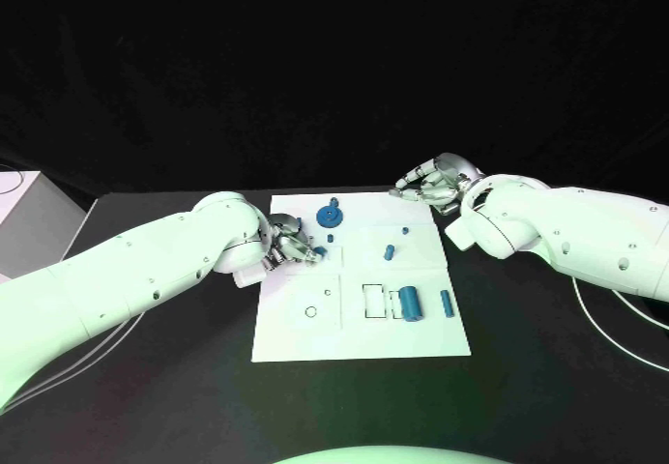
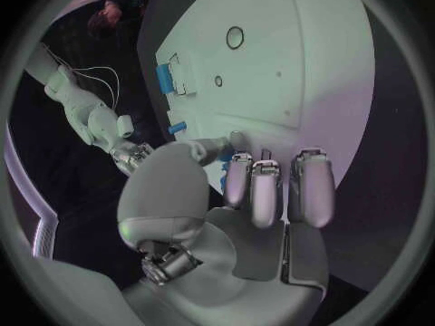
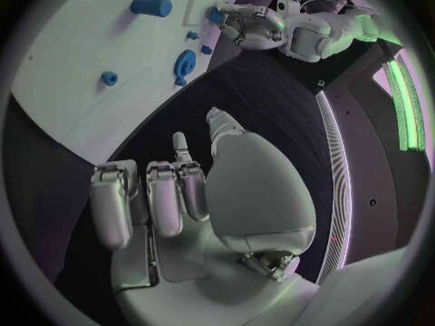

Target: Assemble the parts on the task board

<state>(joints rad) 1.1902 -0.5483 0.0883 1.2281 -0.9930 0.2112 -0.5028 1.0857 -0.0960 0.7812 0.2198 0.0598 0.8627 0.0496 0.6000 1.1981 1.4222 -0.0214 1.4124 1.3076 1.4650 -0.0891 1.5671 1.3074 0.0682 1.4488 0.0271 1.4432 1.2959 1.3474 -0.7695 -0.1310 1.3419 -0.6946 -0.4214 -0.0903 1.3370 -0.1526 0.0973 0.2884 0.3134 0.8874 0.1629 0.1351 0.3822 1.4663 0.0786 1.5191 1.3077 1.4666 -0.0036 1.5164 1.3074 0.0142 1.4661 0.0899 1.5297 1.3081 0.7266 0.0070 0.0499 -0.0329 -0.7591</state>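
Observation:
The white task board (image 1: 356,333) lies mid-table. On it are a blue gear (image 1: 331,216), a short blue peg (image 1: 389,253), a thick blue cylinder (image 1: 410,304) and a thin blue bar (image 1: 447,303). My left hand (image 1: 286,246) hovers over the board's left edge and pinches a small blue part (image 1: 318,251) between thumb and fingers; the same part (image 2: 224,175) peeks out behind the curled fingers (image 2: 264,188). My right hand (image 1: 432,181) hangs over the black table just past the board's far right corner, fingers (image 3: 163,199) curled in with nothing in them.
Two tiny blue pieces (image 1: 336,235) (image 1: 404,230) sit near the gear. A round hole (image 1: 311,311) and a rectangular recess (image 1: 375,300) mark the board's near half. A white box (image 1: 31,227) stands at the table's far left. Black table (image 1: 558,367) surrounds the board.

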